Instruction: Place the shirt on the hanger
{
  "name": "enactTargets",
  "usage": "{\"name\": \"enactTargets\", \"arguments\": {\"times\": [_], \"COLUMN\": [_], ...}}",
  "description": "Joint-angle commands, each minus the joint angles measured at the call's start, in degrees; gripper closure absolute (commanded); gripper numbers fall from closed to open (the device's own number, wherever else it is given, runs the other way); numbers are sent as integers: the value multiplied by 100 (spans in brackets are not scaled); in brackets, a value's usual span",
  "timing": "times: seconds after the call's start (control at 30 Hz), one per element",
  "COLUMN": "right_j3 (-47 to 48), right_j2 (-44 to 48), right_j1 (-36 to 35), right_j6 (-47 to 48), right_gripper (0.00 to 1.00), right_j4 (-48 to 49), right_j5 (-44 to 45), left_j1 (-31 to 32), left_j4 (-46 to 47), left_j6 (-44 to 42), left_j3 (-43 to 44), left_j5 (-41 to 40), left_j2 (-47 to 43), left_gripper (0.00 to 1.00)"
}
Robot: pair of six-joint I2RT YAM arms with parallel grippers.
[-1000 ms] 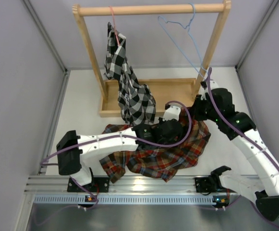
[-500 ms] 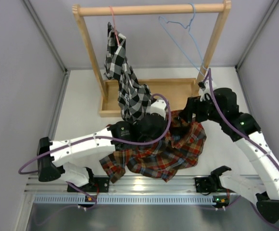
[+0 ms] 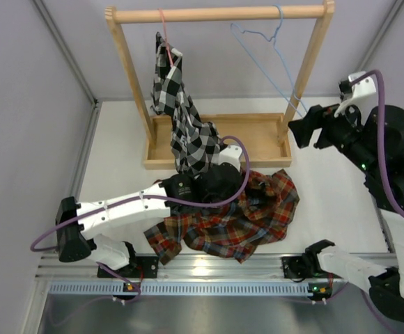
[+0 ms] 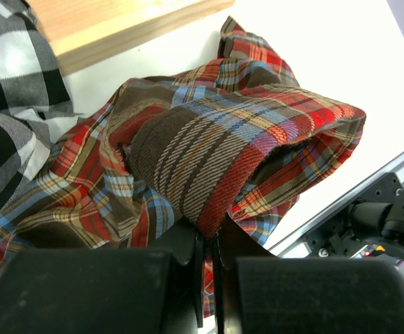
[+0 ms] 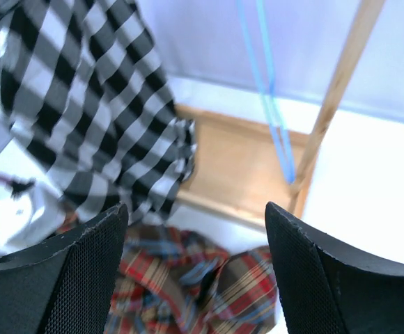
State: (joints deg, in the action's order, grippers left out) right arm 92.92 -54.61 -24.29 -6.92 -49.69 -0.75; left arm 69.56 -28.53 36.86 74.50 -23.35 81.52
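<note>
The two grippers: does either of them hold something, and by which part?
The left gripper is shut on a raised fold of the plaid shirt. The right gripper is open and holds nothing.

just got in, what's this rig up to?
Shirt-hanging job, early stage. The left gripper has its jaws pinched shut on a fold of the plaid shirt, which lies crumpled on the table. The right gripper is open and empty, raised near the wooden rack. The light-blue hanger hangs bare on the rack; the shirt is not on it yet.
</note>
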Motion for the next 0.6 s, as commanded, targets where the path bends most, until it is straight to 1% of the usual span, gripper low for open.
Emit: {"name": "enactTargets", "arguments": {"times": [0.0,0.03,0.17,0.27,0.33,0.4,0.43,0.53,0.57], "right_j3": [585,856,1298,1535,1867,2106,2168,2291,2292], "right_j2": [-690,-952,-1543,-1965,-2334,-2632,-2712,-2959,-2994], "right_j1": [214,293,539,768,960,988,1014,1145,1164], "right_j6": [392,454,1296,1587,1650,1702,1729,1729,1685], "right_gripper": [24,25,26,26,26,28,34,57,61], "right_j4": [-287,-269,11,398,425,434,434,434,425], "right_j5": [550,533,129,-144,-476,-802,-917,-1294,-1522], "left_j1": [-21,-21,-21,-21,-21,-21,-21,-21,-21], "left_j4": [23,23,23,32,23,23,23,23,23], "left_j6": [76,76,23,5,-12,-47,-56,-100,-109], "left_j3": [-146,-172,-234,-252,-260,-287,-296,-339,-348], "left_j5": [77,94,340,437,560,604,604,630,622], "left_j2": [-83,-101,-109,-83,-66,-22,-30,-22,-30], "left_gripper": [100,100,100,100,100,100,100,100,100]}}
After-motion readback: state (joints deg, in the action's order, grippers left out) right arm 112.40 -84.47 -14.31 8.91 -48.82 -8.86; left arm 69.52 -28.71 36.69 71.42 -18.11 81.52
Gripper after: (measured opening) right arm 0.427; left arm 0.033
